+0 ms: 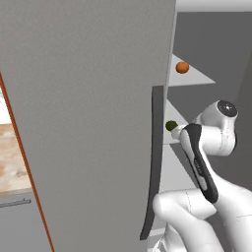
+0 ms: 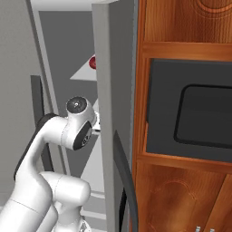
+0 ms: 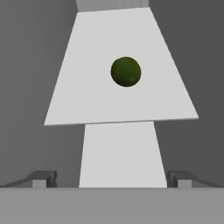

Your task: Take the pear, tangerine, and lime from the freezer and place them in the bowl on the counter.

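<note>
Sitting mid-shelf (image 3: 87, 78), lime (image 3: 126, 71); end effector (image 3: 112, 178) wide apart, well short.

The white arm (image 2: 68, 131) reached from the near left into the open freezer (image 2: 108, 68), beside a dark handle (image 2: 124, 176). A red item (image 2: 93, 62) lay on a far shelf; wooden cabinets (image 2: 181, 27) stood right

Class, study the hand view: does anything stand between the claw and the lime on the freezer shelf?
Nothing visible does. The lime sits alone on its pale shelf, straight ahead of the open claw.
</note>
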Controlling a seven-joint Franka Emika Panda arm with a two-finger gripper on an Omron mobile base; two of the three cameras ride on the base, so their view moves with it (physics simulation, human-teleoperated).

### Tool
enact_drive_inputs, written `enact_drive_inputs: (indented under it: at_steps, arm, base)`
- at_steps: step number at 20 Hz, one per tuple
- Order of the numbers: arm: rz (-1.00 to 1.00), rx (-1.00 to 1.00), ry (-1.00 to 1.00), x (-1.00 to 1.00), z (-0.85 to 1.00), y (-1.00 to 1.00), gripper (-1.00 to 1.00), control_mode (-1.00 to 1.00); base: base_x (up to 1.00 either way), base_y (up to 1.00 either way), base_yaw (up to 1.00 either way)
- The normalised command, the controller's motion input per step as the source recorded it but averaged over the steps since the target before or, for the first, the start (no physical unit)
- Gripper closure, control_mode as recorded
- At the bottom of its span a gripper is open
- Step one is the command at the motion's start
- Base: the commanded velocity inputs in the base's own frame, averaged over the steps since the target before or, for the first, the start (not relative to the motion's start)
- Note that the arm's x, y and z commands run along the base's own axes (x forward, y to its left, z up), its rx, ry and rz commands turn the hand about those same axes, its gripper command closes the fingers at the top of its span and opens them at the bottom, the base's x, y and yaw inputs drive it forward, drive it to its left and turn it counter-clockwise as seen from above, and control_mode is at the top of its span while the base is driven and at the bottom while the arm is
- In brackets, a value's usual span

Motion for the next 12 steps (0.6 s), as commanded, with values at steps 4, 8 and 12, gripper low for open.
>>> enact_drive_inputs:
  at_steps: [4,8,12]
  arm:
    - [0.00,0.01,0.00,0.63,0.00,-0.04,-1.00,-1.00]
    - [0.00,0.05,0.00,0.65,0.00,-0.20,-1.00,-1.00]
    - [0.00,0.03,0.00,0.56,0.00,-0.13,-1.00,-1.00]
  base:
    - [0.00,0.00,0.00]
    - [0.00,0.00,0.00]
    - [0.00,0.00,0.00]
